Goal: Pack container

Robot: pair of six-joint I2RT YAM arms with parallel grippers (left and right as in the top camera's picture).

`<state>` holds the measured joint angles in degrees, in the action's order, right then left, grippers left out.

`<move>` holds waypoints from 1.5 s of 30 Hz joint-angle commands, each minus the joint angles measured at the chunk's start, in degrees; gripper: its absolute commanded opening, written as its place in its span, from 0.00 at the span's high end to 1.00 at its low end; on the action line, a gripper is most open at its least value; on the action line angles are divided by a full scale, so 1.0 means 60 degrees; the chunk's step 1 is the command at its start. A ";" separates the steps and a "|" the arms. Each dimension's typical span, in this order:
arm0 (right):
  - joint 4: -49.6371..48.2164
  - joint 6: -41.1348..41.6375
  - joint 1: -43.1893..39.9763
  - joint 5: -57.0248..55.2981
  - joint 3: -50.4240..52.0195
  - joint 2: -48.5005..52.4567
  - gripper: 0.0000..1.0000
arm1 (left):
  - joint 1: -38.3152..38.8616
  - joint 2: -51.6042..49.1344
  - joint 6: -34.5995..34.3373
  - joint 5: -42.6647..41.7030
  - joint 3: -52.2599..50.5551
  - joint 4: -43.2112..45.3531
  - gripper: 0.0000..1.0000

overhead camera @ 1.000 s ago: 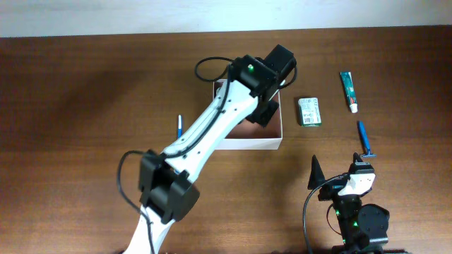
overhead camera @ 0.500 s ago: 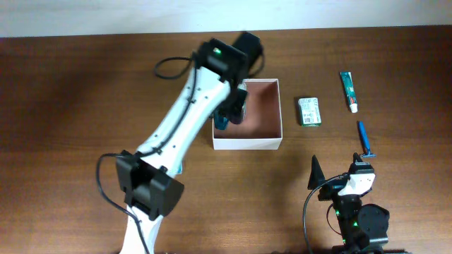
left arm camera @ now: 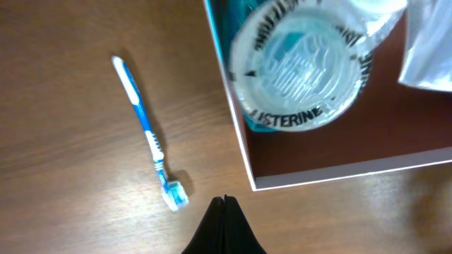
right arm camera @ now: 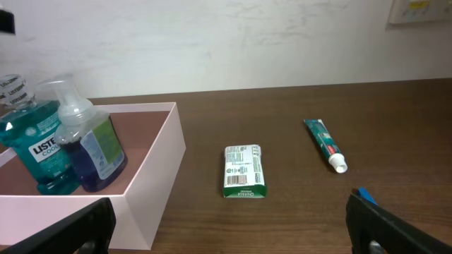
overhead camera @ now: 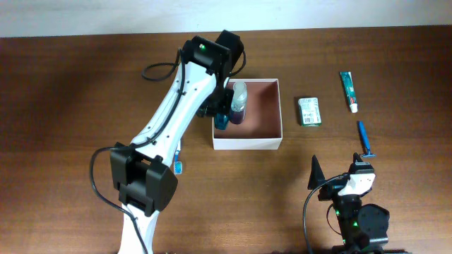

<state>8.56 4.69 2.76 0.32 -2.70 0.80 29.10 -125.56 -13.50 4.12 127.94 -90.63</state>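
The container [overhead camera: 272, 113] is a square white-walled box with a reddish-brown inside, at the table's middle. A teal Listerine bottle [overhead camera: 221, 121] and a pump bottle [overhead camera: 239, 104] stand upright at its left side. My left gripper [overhead camera: 214, 107] hangs over the container's left wall, shut and empty; its wrist view shows the closed fingers [left arm camera: 224, 212], the Listerine cap [left arm camera: 300, 67] and the container's wall [left arm camera: 239, 144]. My right gripper [right arm camera: 233, 236] is open and empty, parked at the front right [overhead camera: 339, 182], facing the back of the table.
A blue toothbrush [left arm camera: 148, 141] lies left of the container, partly under my left arm in the overhead view [overhead camera: 179, 164]. A green soap packet [overhead camera: 308, 111], a toothpaste tube [overhead camera: 349, 90] and a blue razor [overhead camera: 365, 139] lie right of the container.
My left arm has swung left from over the container. Both bottles now show standing at its left side. The right arm has not moved.
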 commanded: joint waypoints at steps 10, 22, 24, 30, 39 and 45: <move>-0.0007 0.0004 -0.0044 0.0087 0.0084 -0.0102 0.01 | -0.0004 -0.0022 0.0051 -0.1096 -0.1075 0.0783 0.99; -0.0007 0.0004 -0.0044 0.0091 0.0084 -0.0102 0.01 | -0.0004 -0.0022 0.0044 -0.1129 -0.1585 0.1701 0.99; -0.0007 0.0004 -0.0044 0.0087 0.0084 -0.0102 0.01 | -0.0007 -0.0022 0.0044 -0.1129 -0.1585 0.1789 0.99; -0.0007 0.0004 -0.0044 0.0087 0.0084 -0.0102 0.01 | -0.0007 -0.0022 0.0044 -0.1122 -0.1596 0.2142 0.99; -0.0004 0.0004 -0.0044 0.0087 0.0084 -0.0098 0.01 | -0.0007 -0.0022 0.0044 -0.1078 -0.1603 0.2648 0.99; -0.0007 0.0004 -0.0044 0.0087 0.0084 -0.0102 0.01 | -0.0018 -0.0022 0.0044 -0.0969 -0.1606 0.2852 0.99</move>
<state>8.56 4.69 2.76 0.32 -2.70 0.80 29.12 -125.58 -13.50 -1.74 118.69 -74.04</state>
